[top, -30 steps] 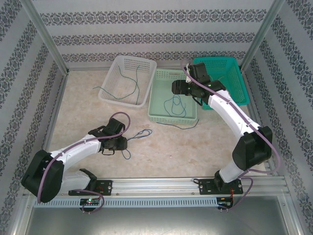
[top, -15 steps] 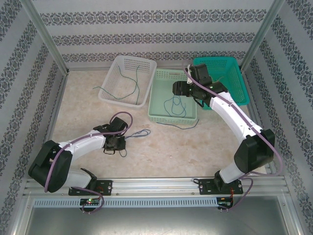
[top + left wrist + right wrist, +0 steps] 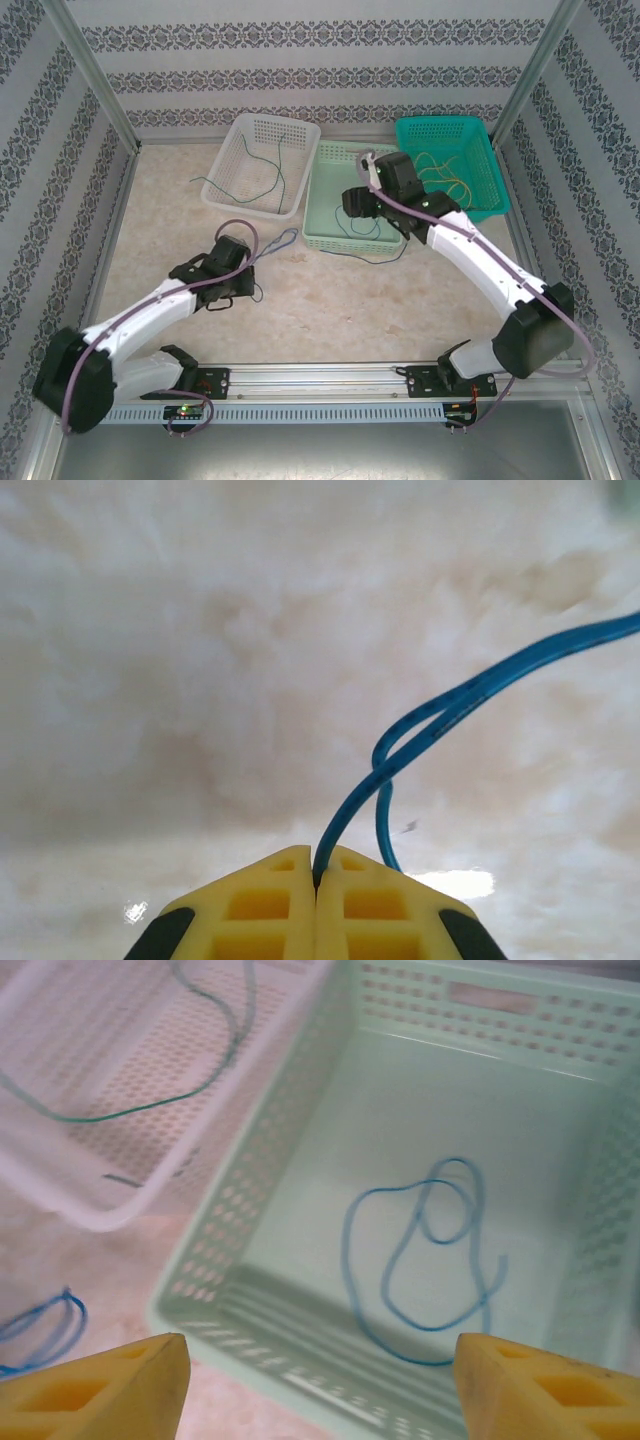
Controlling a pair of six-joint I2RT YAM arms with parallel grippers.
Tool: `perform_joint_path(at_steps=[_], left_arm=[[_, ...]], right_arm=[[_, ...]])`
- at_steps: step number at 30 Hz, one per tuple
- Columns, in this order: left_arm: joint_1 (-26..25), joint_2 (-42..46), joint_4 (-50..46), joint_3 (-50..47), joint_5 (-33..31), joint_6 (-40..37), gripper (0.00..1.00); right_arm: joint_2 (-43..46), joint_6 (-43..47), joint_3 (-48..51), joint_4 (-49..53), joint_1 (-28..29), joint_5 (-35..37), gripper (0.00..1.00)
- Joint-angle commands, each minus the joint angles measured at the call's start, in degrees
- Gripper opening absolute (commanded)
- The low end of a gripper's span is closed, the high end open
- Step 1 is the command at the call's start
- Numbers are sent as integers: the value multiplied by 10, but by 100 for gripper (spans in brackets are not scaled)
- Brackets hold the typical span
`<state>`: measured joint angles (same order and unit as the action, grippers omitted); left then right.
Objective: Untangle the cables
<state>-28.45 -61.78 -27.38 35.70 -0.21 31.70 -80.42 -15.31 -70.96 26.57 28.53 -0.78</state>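
A blue cable (image 3: 450, 705) rises from the closed yellow fingertips (image 3: 260, 910) of my left gripper (image 3: 318, 875), which is shut on it above the marble table. From above, that gripper (image 3: 248, 268) is left of centre and the cable's loop (image 3: 282, 241) trails toward the baskets. My right gripper (image 3: 320, 1390) is open, hovering over the near rim of the pale green basket (image 3: 300, 1130). A second blue cable (image 3: 430, 1250) lies coiled inside. A green cable (image 3: 255, 175) lies in the white basket (image 3: 228, 140). Yellow cables (image 3: 445, 170) lie in the teal basket (image 3: 490, 150).
The three baskets stand in a row at the back of the table. A thin dark cable end (image 3: 385, 258) curls out on the table in front of the pale green basket (image 3: 330, 240). Patterned walls close in the sides and back.
My left gripper has shut on the blue cable and lifted it a little off the table. My right gripper has shifted left and nearer, over the pale green basket.
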Motion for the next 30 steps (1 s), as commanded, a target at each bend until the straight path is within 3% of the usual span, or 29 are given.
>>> perform_joint_path(at_steps=[1,5,11,16,30], left_arm=[[-6,53,3,24,-47,-34,0],[-6,72,26,44,-81,-56,0],[-6,42,85,74,-65,-41,0],[-7,9,114,102,-61,-24,0],[-16,-6,177,116,-8,-18,0]], right_arm=[[39,-31,51,-69,-3,-45,66],[71,-105,106,-141,23,-118,62],[48,-153,112,-182,110,-135,62],[19,-224,146,-301,131,-169,62],[-93,-286,138,-435,173,-200,60]])
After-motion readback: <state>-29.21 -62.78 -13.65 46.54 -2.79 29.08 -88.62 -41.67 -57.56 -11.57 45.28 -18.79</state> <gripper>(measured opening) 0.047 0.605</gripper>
